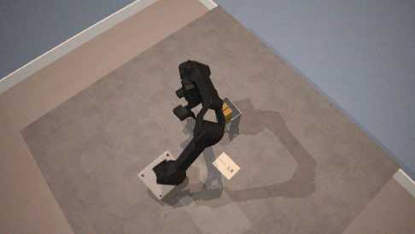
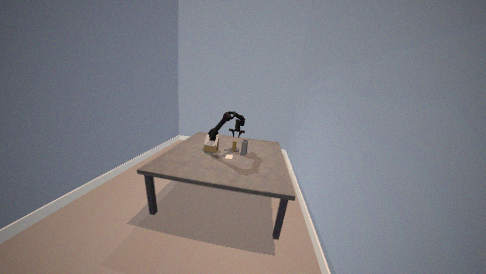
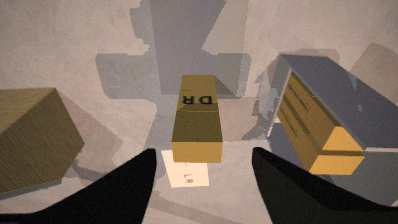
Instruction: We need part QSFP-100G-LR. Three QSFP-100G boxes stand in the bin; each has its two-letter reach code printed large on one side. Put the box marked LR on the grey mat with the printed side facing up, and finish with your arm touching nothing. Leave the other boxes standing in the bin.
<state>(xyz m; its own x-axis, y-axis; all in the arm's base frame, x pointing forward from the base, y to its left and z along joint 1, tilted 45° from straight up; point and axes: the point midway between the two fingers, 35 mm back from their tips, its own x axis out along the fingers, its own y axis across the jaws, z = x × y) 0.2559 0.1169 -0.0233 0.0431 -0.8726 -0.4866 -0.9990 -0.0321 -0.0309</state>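
Our LR box was presumably one of two upright orange cardboard boxes (image 1: 227, 111) (image 3: 336, 163) in the grey open bin (image 1: 240, 114) (image 2: 244, 147) (image 3: 327, 100), beyond the wrist view's right-hand jaw. Below our half-open, empty black gripper (image 1: 193, 116) (image 2: 236, 136) (image 3: 204, 155), between its fingers, the orange DR box (image 2: 234, 146) (image 3: 197, 125) stood upright.

My worktop (image 1: 128, 111) (image 2: 220, 172) looks like matt, mottled stone. Near its left corner in the top view, no: my claw (image 3: 204, 155) (image 2: 237, 135) looks matt plastic.My claw (image 2: 237, 135) (image 3: 204, 155) has matt black fingers like smooth plastic. The worktop (image 1: 107, 124) (image 2: 220, 172) looks like matt, mottled stone right out to its edges. The block (image 2: 211, 146) (image 3: 40, 137) under my arm shows wood grain; the DR box (image 2: 234, 146) (image 3: 199, 122) looks like smooth, matt card.
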